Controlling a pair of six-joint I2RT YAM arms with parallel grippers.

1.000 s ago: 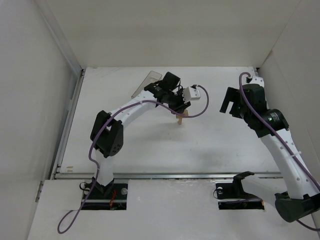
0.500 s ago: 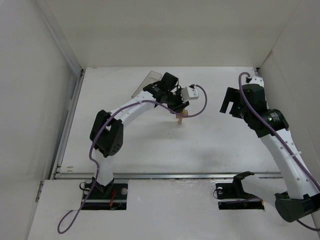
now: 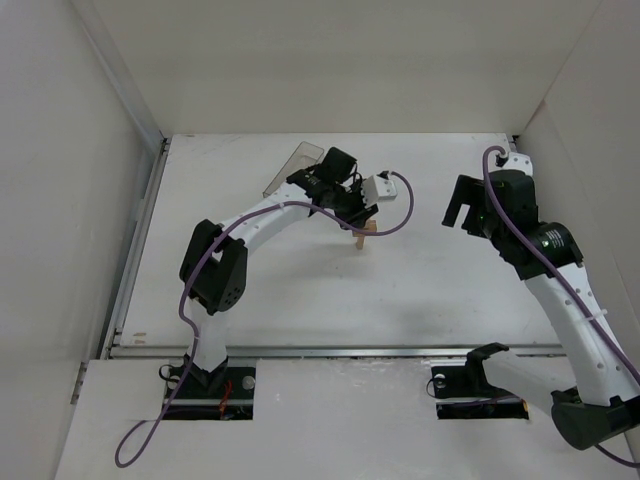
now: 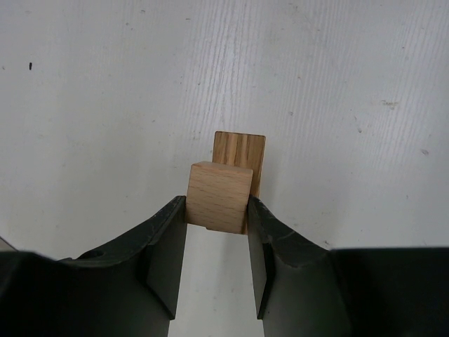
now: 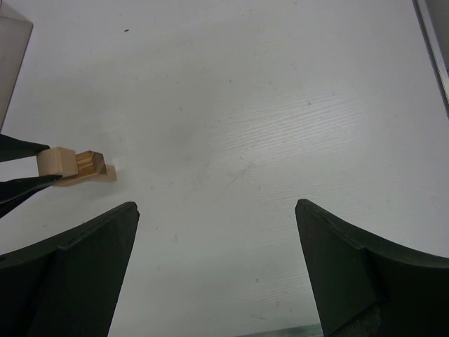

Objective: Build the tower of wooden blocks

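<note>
While the right pincer [image 5: 217,210] is spread empty, a block [image 4: 219,195] is pinched by the left pincer [image 4: 217,205] to top the wood block tower [image 4: 240,154].

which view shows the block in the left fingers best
The left wrist view: the block fills the centre, clamped between the left fingers, a second block behind it. The top view shows only a tan speck; the right wrist view catches it small at its left edge.

The wood block tower [image 3: 362,236] sits on the table [image 3: 400,290], front-right of the box [image 3: 290,165].
</note>
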